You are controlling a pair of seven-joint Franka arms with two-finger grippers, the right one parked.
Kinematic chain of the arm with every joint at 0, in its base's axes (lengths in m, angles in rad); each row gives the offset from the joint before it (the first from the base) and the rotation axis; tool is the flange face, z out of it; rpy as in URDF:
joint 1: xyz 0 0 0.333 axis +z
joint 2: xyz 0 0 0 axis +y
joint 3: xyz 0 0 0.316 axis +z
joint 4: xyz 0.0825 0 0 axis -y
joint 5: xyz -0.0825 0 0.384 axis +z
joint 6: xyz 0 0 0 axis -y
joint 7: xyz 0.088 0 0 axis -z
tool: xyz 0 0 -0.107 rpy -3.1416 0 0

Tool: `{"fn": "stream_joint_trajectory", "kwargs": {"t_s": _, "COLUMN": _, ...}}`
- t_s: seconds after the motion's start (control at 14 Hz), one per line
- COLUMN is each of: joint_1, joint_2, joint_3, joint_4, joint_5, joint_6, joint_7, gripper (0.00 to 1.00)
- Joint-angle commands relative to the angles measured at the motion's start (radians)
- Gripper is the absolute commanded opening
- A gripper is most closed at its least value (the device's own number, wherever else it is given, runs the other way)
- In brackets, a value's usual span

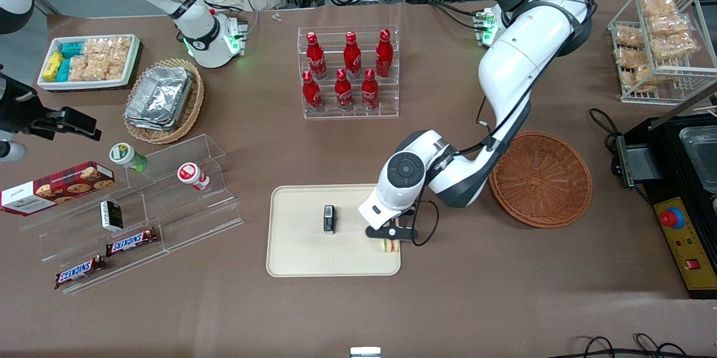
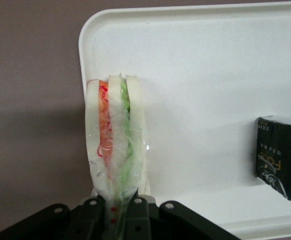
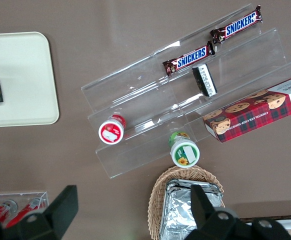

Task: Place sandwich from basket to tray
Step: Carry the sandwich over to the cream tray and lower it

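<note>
Lighting: even, diffuse, from overhead; front view bright, colours true. Shadows soft and short; the tray point(image 1: 297, 260) carries a faint one under the arm. Small glare spots on the foil containers point(image 1: 159, 96) and the red bottles point(image 1: 347, 69). Front view sharp across the table. Left wrist view: the gripper point(image 2: 116, 215), closed on the sandwich point(image 2: 116, 145), is dark and slightly soft at close range; the wrap glints; a soft shadow falls beside it. Right wrist view sharp, its own fingers blurred.
</note>
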Motion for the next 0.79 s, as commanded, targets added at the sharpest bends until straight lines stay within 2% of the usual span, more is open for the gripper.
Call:
{"fn": "stream_joint_trajectory", "kwargs": {"t_s": 0.0, "joint_1": -0.018, "joint_2": 0.031, "joint_3": 0.003, "joint_4": 0.044, "joint_5": 0.021, "joint_6": 0.002, "joint_7": -0.008, "gripper": 0.56}}
{"fn": "stream_joint_trajectory", "kwargs": {"t_s": 0.07, "joint_1": -0.018, "joint_2": 0.03, "joint_3": 0.003, "joint_4": 0.044, "joint_5": 0.019, "joint_6": 0.002, "joint_7": -0.008, "gripper": 0.79}}
{"fn": "stream_joint_trajectory", "kwargs": {"t_s": 0.14, "joint_1": -0.018, "joint_2": 0.025, "joint_3": 0.003, "joint_4": 0.043, "joint_5": 0.019, "joint_6": 0.0, "joint_7": -0.011, "gripper": 0.92}}
{"fn": "stream_joint_trajectory", "kwargs": {"t_s": 0.21, "joint_1": -0.018, "joint_2": 0.022, "joint_3": 0.003, "joint_4": 0.043, "joint_5": 0.016, "joint_6": -0.005, "joint_7": -0.019, "gripper": 0.99}}
{"fn": "stream_joint_trajectory", "kwargs": {"t_s": 0.5, "joint_1": -0.015, "joint_2": -0.033, "joint_3": -0.001, "joint_4": 0.043, "joint_5": 0.013, "joint_6": -0.081, "joint_7": -0.022, "gripper": 1.0}}
{"fn": "stream_joint_trajectory", "kwargs": {"t_s": 0.71, "joint_1": -0.01, "joint_2": -0.128, "joint_3": 0.0, "joint_4": 0.043, "joint_5": 0.015, "joint_6": -0.229, "joint_7": -0.016, "gripper": 1.0}}
